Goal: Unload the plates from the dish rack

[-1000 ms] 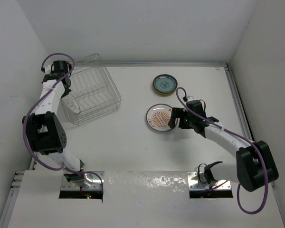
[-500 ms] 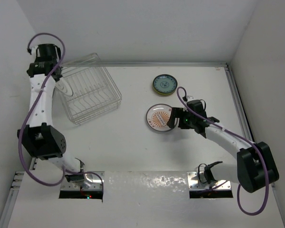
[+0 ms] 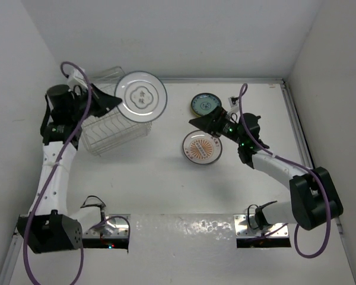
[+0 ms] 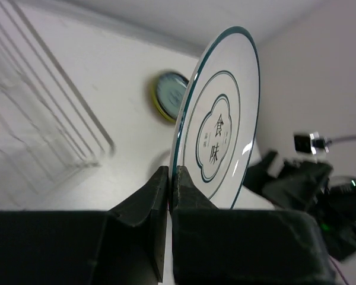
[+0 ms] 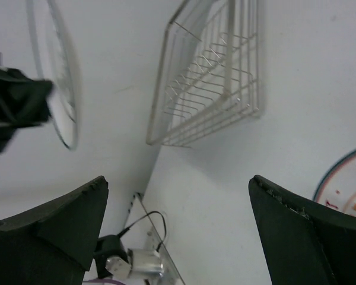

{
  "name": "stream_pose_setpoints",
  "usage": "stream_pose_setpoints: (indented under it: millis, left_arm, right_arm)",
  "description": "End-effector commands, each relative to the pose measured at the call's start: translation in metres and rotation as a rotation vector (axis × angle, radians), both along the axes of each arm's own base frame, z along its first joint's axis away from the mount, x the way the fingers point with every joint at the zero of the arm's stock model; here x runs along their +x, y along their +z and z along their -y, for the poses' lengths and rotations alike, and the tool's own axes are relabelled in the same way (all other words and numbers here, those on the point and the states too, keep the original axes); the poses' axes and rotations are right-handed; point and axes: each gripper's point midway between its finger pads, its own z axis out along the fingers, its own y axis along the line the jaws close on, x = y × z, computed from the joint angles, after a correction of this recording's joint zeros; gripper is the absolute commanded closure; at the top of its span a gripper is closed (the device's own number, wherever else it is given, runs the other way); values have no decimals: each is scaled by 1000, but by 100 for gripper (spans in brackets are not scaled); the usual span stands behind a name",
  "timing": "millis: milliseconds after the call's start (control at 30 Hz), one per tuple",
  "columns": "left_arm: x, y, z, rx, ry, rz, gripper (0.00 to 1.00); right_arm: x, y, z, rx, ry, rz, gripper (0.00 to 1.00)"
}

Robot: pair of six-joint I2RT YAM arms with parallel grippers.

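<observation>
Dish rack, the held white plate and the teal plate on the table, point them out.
dish rack [image 3: 114, 132], top external view, on its wire floor.
white plate [image 3: 141, 97], top external view, on its centre mark.
teal plate [image 3: 204, 105], top external view, on its centre.

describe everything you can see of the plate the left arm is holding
The white plate is round, glossy and ceramic-looking, with a thin teal line at the rim, a second teal ring further in, and a scalloped centre medallion holding two dark characters. The left gripper pinches its edge between shut fingers, so it hangs in the air over the far right corner of the dish rack, face turned up toward the top camera. Nothing else appears to touch it.
</observation>
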Motion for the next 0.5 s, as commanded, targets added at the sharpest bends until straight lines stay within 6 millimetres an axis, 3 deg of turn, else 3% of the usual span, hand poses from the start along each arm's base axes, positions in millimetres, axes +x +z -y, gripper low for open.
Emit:
stream_pose_setpoints:
  millis: [0,133,267,467]
  left_arm:
    - [-19,35,48,-176,-251,158,100]
    - [-23,26,71,-198,-308,153,100]
    - [-19,-1,91,-200,-335,79,100]
    - [-9,-40,93,-205,-313,-7,100]
  right_arm:
    - [11,67,-12,169,9,154,2]
    - [18,57,-13,143,-22,144,8]
    - [22,57,-18,155,-17,153,15]
    - [24,58,-23,157,-9,160,20]
